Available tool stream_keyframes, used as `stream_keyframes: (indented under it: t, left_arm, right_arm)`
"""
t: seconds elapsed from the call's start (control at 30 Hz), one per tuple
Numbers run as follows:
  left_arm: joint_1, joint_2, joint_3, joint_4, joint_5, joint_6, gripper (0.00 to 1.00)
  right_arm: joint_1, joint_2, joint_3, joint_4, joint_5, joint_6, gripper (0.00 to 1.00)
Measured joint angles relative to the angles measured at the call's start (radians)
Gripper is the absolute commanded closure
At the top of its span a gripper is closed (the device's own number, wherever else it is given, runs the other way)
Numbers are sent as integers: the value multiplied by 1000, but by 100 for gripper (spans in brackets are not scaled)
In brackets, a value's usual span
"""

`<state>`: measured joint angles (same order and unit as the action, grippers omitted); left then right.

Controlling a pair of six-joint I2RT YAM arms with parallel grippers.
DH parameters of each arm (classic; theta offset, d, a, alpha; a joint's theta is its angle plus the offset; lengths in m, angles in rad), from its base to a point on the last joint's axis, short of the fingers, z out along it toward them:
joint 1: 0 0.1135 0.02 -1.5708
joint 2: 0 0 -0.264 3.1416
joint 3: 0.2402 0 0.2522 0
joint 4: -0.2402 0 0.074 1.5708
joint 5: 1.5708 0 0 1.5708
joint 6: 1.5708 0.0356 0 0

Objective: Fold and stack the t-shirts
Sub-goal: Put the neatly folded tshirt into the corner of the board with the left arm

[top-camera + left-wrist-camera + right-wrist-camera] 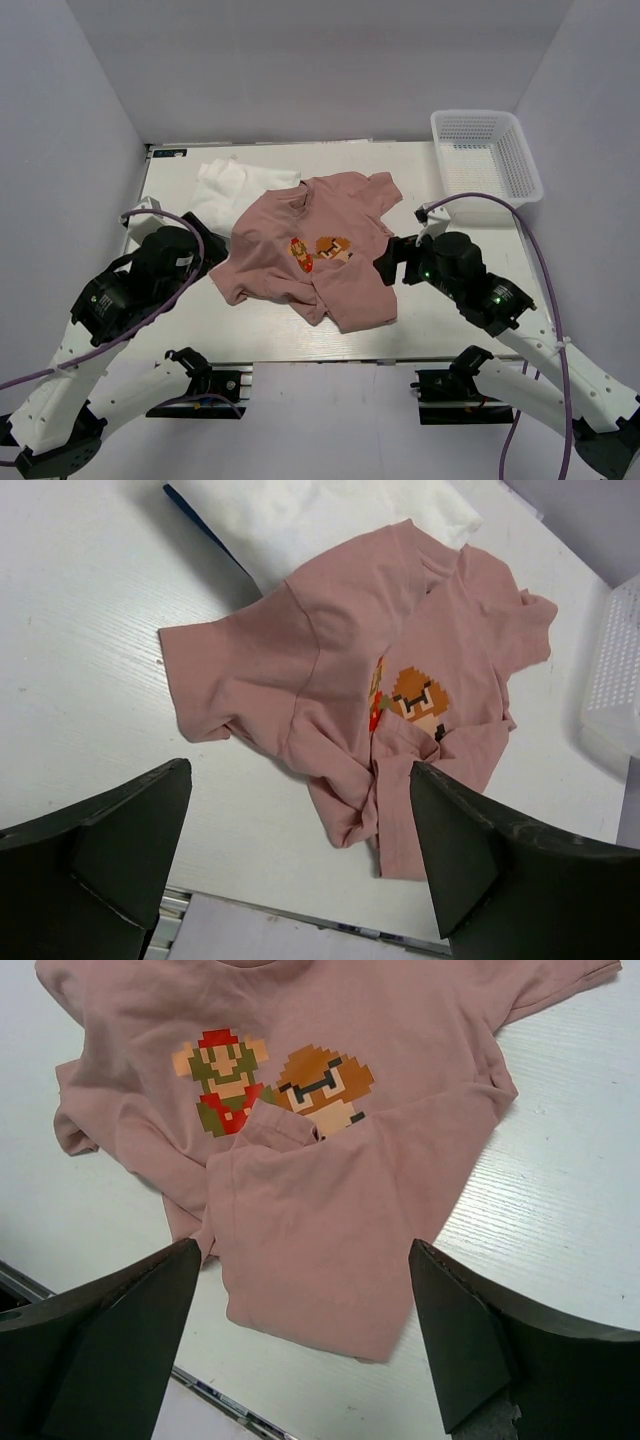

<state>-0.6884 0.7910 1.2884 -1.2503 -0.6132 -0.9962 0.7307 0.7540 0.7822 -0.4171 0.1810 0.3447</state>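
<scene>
One white t-shirt (230, 186) outside right-wrist view

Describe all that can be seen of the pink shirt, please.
The pink shirt is soft, cotton-like, short-sleeved, with a pixel print of two cartoon figures. It lies crumpled, front up, on the table, collar toward the far side. Its hem is folded over the lower print. Its far-left part touches a white shirt. The left pincer and right pincer hang open above it.
</scene>
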Motion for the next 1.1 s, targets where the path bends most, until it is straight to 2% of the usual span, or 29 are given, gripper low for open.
stream_keyframes:
  t: [0.2,0.4,0.5,0.67,0.77,0.93,1.1]
  left_arm:
    - [0,30,-35,-44,-82,-68,0]
    - [0,150,-81,-21,-135,-63,0]
    - [2,163,-87,31,-141,-47,0]
    - [6,140,-113,151,-109,-11,0]
    - [6,156,-148,203,-58,0,0]
    - [6,270,-150,244,10,12,0]
    - [6,277,-150,276,47,34,0]
  right_arm:
    - [0,-2,-18,8,-10,-2,10]
    - [0,26,-57,27,-86,-51,10]
    - [6,127,-55,43,-155,-90,10]
    - [61,459,48,87,-215,-150,10]
    - [95,614,117,150,-217,-195,10]
    - [138,909,302,269,-183,-280,10]
    - [159,1080,340,389,-151,-333,10]
